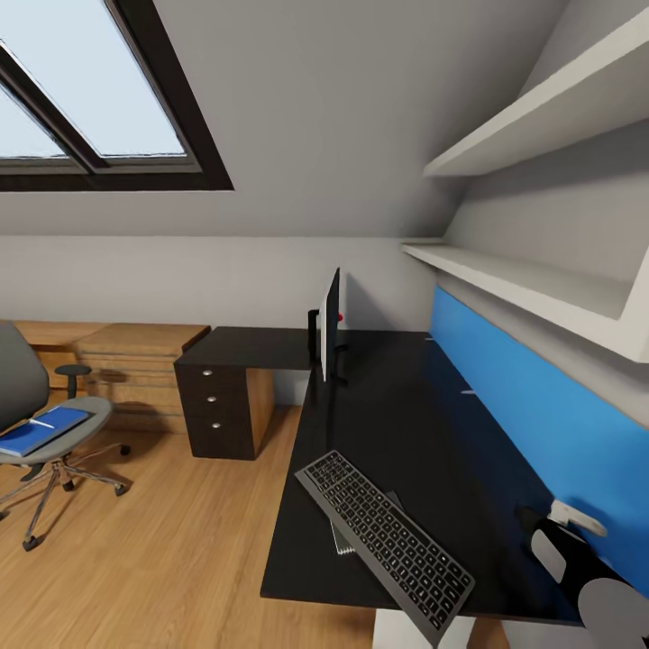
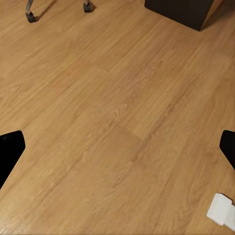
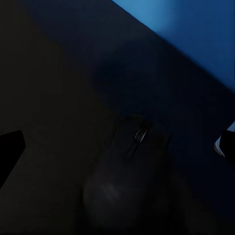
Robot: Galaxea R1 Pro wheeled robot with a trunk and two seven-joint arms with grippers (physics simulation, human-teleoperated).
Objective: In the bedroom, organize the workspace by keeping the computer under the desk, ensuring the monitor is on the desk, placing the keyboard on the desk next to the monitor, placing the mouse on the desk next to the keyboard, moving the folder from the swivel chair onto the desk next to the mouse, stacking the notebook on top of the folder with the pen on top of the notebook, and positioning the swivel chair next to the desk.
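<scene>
On black desk (image 1: 424, 433) w/ blue back panel (image 1: 532, 397): kbd (image 1: 383, 539) tilted, overhanging edge; mouse (image 3: 127, 181) between spread R pincer (image 3: 120, 147) tips; L pincer (image 2: 117, 147) spread over wood floor (image 2: 112, 112).

black keyboard (image 1: 386, 543) angled on the desk (image 1: 424, 424), overhanging the edge; monitor (image 1: 330, 326) upright; blue folder (image 1: 41, 430) on the swivel chair (image 1: 36, 424).

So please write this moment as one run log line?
keyboard: on desk, overhanging front edge | mouse: on desk, between open right gripper fingers | folder: on swivel chair
</scene>
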